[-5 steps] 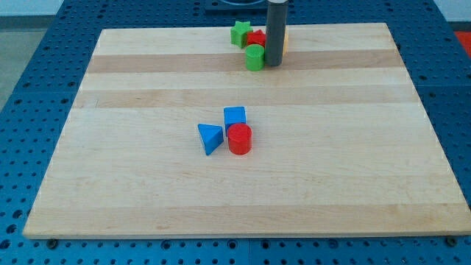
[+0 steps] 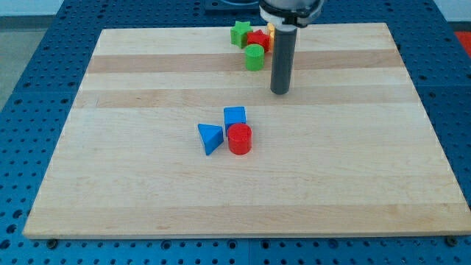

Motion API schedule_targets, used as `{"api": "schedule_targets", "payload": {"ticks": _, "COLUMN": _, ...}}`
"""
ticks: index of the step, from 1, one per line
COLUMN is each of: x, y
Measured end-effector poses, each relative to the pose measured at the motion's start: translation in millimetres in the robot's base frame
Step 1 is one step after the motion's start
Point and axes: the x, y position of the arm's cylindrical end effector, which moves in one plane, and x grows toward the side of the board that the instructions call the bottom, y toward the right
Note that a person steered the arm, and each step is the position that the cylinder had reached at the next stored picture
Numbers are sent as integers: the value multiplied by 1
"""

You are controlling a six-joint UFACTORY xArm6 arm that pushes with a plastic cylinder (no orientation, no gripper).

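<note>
My tip [image 2: 280, 91] rests on the wooden board [image 2: 147, 191], touching no block. Nearest to it is a green cylinder [image 2: 255, 57], up and to the view's left. Behind that cylinder sit a red block [image 2: 257, 40] and a green star-shaped block [image 2: 240, 33], and a sliver of a yellow block [image 2: 270, 30] shows beside the rod. Toward the board's middle, below and left of the tip, three blocks huddle together: a blue cube [image 2: 235, 116], a red cylinder [image 2: 239, 138] and a blue triangular block [image 2: 210, 138].
The board lies on a blue perforated table [image 2: 29, 88]. The arm's dark mount [image 2: 289, 9] hangs over the board's top edge.
The tip has slid toward the view's bottom and slightly right, away from the green cylinder and the top cluster. No block has moved.
</note>
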Motion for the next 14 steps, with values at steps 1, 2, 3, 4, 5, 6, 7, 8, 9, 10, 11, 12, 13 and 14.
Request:
{"api": "schedule_targets", "payload": {"ticks": 1, "x": 27, "y": 0}}
{"api": "schedule_targets", "payload": {"ticks": 2, "x": 31, "y": 0}}
{"api": "schedule_targets", "payload": {"ticks": 3, "x": 34, "y": 0}}
{"api": "schedule_targets", "payload": {"ticks": 4, "x": 55, "y": 0}}
{"api": "schedule_targets", "payload": {"ticks": 5, "x": 70, "y": -11}}
{"api": "schedule_targets", "payload": {"ticks": 6, "x": 72, "y": -42}}
{"api": "schedule_targets", "payload": {"ticks": 7, "x": 72, "y": -76}}
{"api": "schedule_targets", "payload": {"ticks": 8, "x": 72, "y": -109}}
{"api": "schedule_targets", "payload": {"ticks": 9, "x": 72, "y": -136}}
{"api": "schedule_targets", "payload": {"ticks": 10, "x": 72, "y": -157}}
{"api": "schedule_targets", "payload": {"ticks": 11, "x": 70, "y": -157}}
{"api": "schedule_targets", "payload": {"ticks": 12, "x": 55, "y": -157}}
{"api": "schedule_targets", "payload": {"ticks": 13, "x": 41, "y": -157}}
{"api": "schedule_targets", "payload": {"ticks": 14, "x": 30, "y": -157}}
